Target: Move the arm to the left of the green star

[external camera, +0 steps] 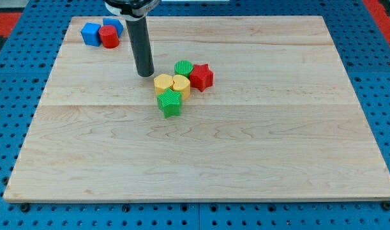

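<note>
The green star [170, 103] lies near the middle of the wooden board [246, 147], at the bottom of a tight cluster. My tip [145, 74] rests on the board up and to the left of the star, just beyond the upper left of the yellow hexagon [163, 83]. It touches no block.
In the cluster above the star are a yellow heart [181, 84], a green cylinder [184, 68] and a red star [201, 77]. At the board's top left corner stand two blue blocks [90, 34] [113, 26] and a red cylinder [108, 36].
</note>
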{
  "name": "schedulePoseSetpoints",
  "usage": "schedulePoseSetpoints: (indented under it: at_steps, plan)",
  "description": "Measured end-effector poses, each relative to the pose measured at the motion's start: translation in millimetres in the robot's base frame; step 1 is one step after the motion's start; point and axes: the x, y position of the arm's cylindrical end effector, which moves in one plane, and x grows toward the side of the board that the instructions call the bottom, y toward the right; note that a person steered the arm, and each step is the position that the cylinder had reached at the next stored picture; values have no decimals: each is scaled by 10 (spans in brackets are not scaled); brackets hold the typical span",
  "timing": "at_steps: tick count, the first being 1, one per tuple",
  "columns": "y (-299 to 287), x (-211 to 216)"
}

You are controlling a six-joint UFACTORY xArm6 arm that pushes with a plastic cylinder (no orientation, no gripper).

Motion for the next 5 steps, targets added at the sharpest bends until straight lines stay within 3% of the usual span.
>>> schedulePoseSetpoints:
  at_steps: [5]
  plan:
    - [-150,-33]
